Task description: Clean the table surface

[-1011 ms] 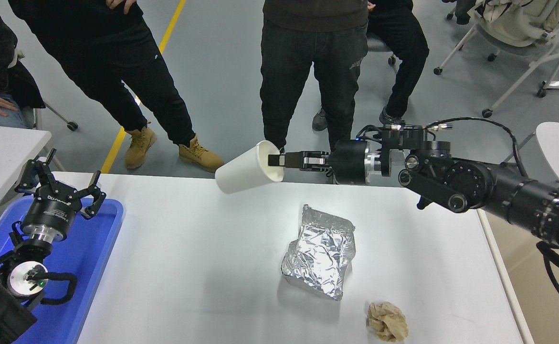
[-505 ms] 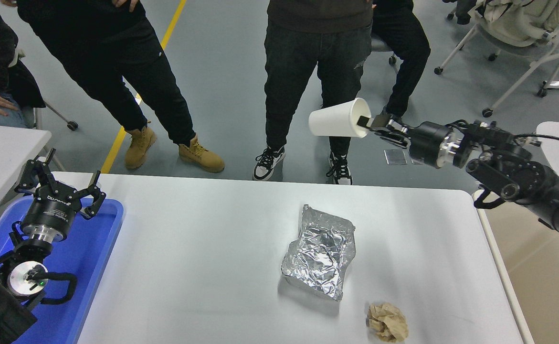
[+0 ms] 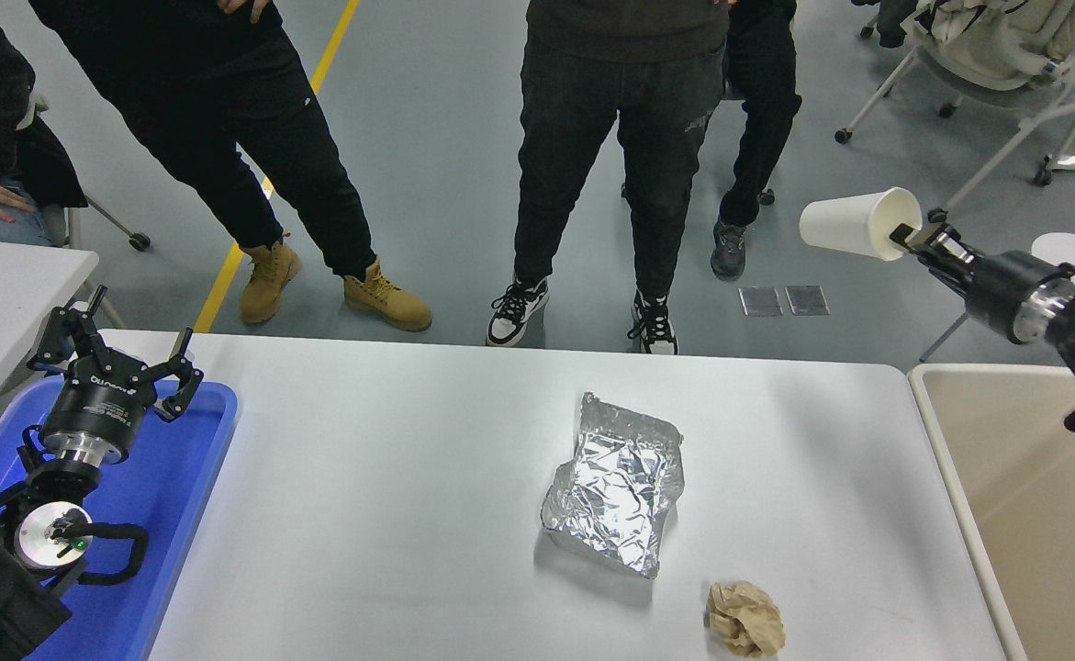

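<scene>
The table surface [image 3: 390, 477] is the wide white tabletop with rounded corners. On it lie a crumpled silver foil bag [image 3: 618, 482] at the middle right and a crumpled brown paper ball [image 3: 744, 618] near the front edge. My right gripper [image 3: 909, 237] is shut on the rim of a white paper cup [image 3: 854, 223], held on its side high in the air beyond the table's far right corner. My left gripper [image 3: 115, 363] is parked open over the blue tray at the lower left.
A blue plastic tray [image 3: 184, 496] sits at the table's left end. A beige bin [image 3: 1033, 496] stands right of the table. Several people [image 3: 620, 138] stand at the far side. A smaller white table [image 3: 5, 294] is at the left, wheeled chairs [image 3: 996, 55] at the back right.
My right arm has swung from above the table's far edge to the right, carrying the white cup past the table's right corner. The left arm has not moved.
</scene>
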{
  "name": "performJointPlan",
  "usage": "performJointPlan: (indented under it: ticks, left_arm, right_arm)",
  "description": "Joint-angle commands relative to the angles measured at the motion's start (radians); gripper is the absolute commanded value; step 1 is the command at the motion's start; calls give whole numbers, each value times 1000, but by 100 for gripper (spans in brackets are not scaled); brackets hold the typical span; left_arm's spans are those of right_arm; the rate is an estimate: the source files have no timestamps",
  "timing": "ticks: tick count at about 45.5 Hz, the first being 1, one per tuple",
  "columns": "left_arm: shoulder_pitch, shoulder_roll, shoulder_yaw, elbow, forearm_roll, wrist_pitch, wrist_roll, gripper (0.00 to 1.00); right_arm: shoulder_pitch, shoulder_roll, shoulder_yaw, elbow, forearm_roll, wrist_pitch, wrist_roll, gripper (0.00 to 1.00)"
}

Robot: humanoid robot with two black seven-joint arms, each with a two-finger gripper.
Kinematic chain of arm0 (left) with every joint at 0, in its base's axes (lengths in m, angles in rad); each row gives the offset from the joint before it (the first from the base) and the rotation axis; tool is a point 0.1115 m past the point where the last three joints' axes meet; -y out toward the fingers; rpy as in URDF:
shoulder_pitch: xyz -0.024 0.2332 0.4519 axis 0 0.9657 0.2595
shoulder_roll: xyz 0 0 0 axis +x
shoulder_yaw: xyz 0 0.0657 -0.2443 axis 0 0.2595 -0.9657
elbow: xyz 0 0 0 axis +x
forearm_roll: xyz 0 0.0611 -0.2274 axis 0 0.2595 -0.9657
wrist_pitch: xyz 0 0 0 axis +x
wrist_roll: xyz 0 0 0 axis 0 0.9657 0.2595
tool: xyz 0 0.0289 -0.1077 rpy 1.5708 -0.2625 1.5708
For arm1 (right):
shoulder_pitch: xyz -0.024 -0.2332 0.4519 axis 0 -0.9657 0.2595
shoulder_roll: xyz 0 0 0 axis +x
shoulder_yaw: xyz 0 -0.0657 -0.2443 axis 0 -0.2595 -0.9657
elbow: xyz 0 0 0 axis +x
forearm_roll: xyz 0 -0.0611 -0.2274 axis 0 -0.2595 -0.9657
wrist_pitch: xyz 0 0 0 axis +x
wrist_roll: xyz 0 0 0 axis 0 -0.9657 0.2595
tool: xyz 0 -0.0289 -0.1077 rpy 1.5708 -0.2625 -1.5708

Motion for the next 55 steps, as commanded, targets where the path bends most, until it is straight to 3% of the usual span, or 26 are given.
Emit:
performJointPlan:
  ticks: [1, 14, 25, 35, 55]
  left_arm:
    - [0, 0, 0, 0, 0, 0, 0, 100]
    - [0, 0, 0, 0, 0, 0, 0, 100]
    - [0, 0, 0, 0, 0, 0, 0, 100]
    - [0, 0, 0, 0, 0, 0, 0, 100]
    - [0, 0, 0, 0, 0, 0, 0, 100]
  right_arm:
    - [-37, -81, -131, -36, 5, 0, -43, 0]
    - [-98, -118, -145, -53, 2, 0, -89, 0]
    - [-115, -157, -225, -56, -1, -4, -171, 0]
    - [-147, -158, -242, -81, 13, -9, -315, 0]
    - [-230, -140, -309, -81, 5, -22, -422, 0]
